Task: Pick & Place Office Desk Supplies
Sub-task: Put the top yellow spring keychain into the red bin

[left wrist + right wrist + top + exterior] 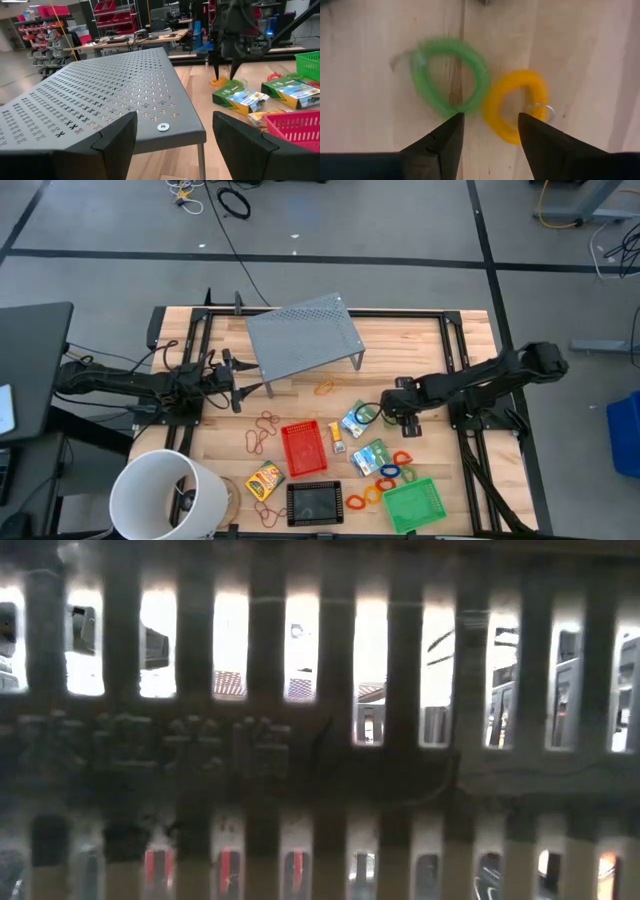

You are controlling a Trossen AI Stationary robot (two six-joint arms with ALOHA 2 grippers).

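Note:
My right gripper (pixel 490 134) points down, open, just above a green ring (pixel 449 75) and a yellow ring (pixel 515 105) that lie flat and side by side on the wood. Its fingertips stand over the spot where the two rings meet; no touch shows. In the high view it is at mid-right (pixel 386 414), next to a teal-green packet (pixel 357 421). My left gripper (pixel 175 131) waits open at the table's left, level, facing the grey riser (pixel 115 95). The red tray (pixel 303 448), black tray (pixel 315 502) and green tray (pixel 412 505) sit near the front.
A second teal packet (pixel 370 456) and several coloured rings (pixel 386 476) lie between the red and green trays. The crayon box (pixel 264 479) and rubber bands (pixel 264 431) lie front left. A big white bucket (pixel 168 495) stands at the front left corner. Mesh bars fill the low view.

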